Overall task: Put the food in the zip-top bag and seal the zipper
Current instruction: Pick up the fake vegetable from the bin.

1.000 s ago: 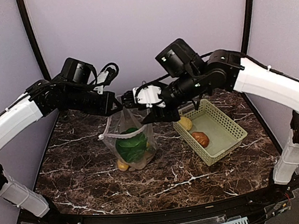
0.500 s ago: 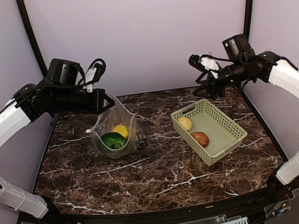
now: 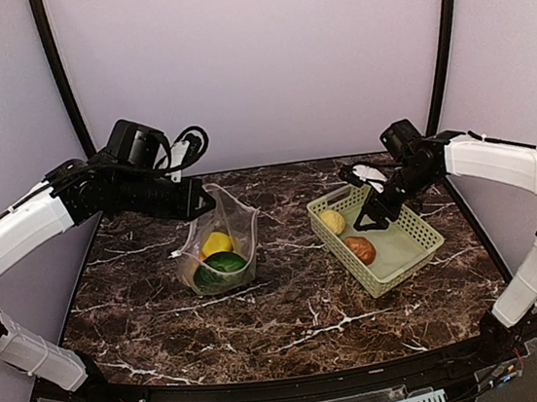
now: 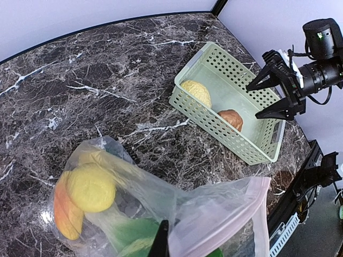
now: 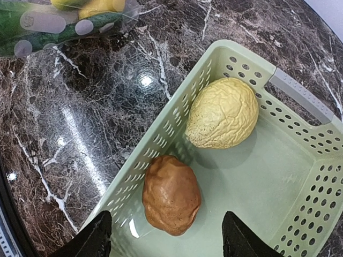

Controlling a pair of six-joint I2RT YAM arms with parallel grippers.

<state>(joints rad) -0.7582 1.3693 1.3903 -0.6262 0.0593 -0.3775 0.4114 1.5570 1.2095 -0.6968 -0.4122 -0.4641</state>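
The right wrist view shows the right gripper (image 5: 169,236) open above the basket's (image 5: 177,126) potato (image 5: 171,194) and lemon (image 5: 222,120); the left gripper (image 3: 202,201), largely cut off, clamps the zip-top bag (image 3: 237,226)

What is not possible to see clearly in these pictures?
- Left jaws: left wrist view, cut by bottom edge; top view, small and dark at the bag's rim.
- Green food in the bag: kind unclear through plastic, all views.
- Zipper: top view, too small; left wrist view, partly cut off.
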